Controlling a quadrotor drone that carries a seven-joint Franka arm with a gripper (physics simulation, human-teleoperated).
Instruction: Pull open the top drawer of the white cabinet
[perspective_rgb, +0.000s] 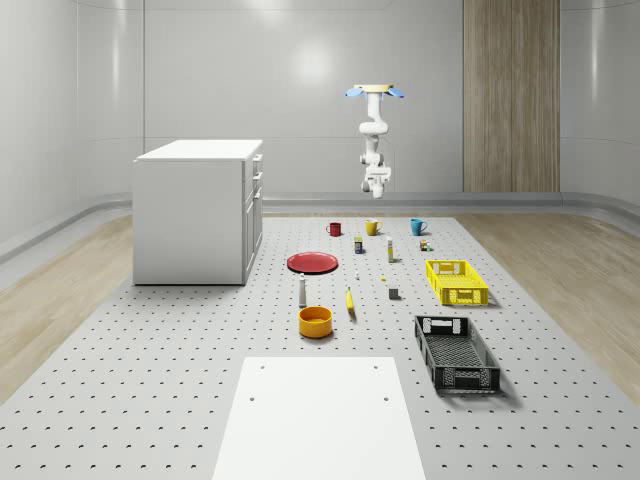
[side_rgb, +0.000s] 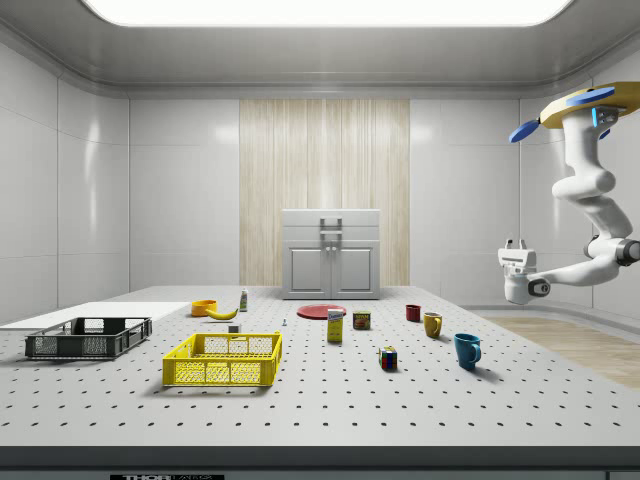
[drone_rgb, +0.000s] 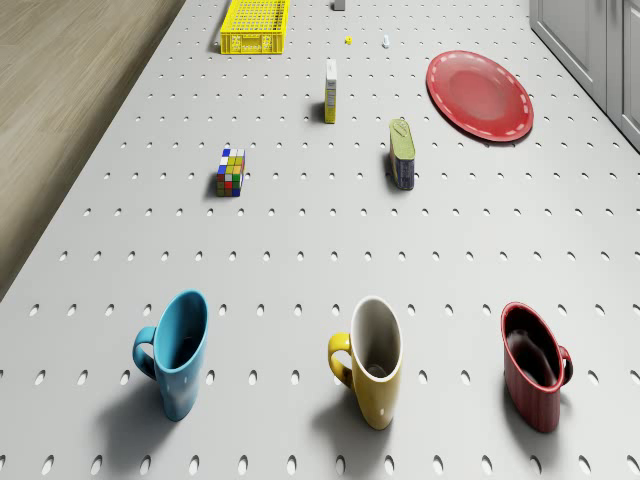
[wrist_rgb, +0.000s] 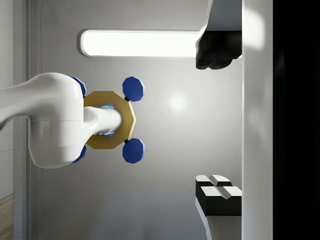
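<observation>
Matt perforated metal table (perspective_rgb: 150, 380) is gleaming softly; glossy ceramic-looking mugs (drone_rgb: 372, 360) are shining; wood-grain wall panel (side_rgb: 325, 150) is looking smooth.

The drone (side_rgb: 590, 105) is cut off by the side view's right edge. The white cabinet (drone_rgb: 590, 50) is cut off in the drone view.

White cabinet (perspective_rgb: 192, 212) upright on the pegboard table, its top drawer (side_rgb: 331, 221) shut (handle on the front)

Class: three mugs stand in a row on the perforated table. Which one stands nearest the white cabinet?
The dark red mug. In the whole-scene view it stands at the row's left end, toward the white cabinet; the yellow mug is in the middle and the blue mug farthest.
</observation>
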